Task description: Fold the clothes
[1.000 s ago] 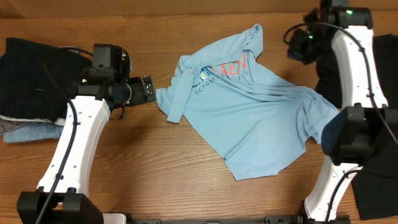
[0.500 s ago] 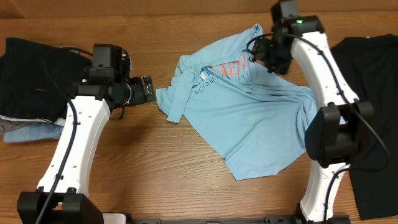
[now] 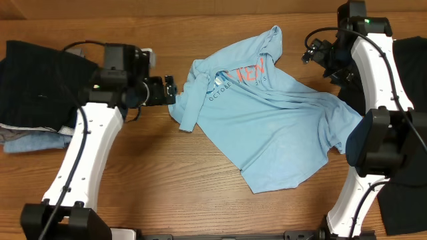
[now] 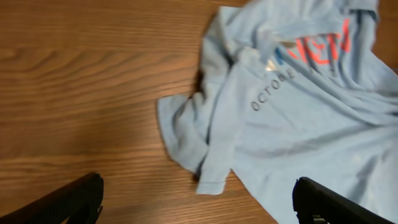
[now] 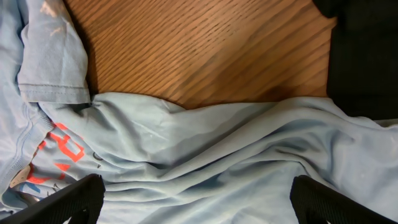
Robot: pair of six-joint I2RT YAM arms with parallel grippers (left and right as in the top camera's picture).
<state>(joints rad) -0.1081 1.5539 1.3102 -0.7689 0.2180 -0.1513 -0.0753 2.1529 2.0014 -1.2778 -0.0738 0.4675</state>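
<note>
The T-shirt point(image 3: 267, 120) lay crumpled mid-table point(image 3: 167, 180), print up. The left gripper point(image 3: 170, 90) hung spread wide and empty beside its left edge; the right gripper point(image 3: 313, 53), likewise spread, hovered seemingly above its far-right edge.

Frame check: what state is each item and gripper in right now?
T-shirt: unfolded, rumpled, print up, ungripped.
Left gripper: open, empty, beside the T-shirt.
Right gripper: open, empty.
Black shirt: lying at right, partly out of frame.
Pile: folded, stacked at left.
</note>
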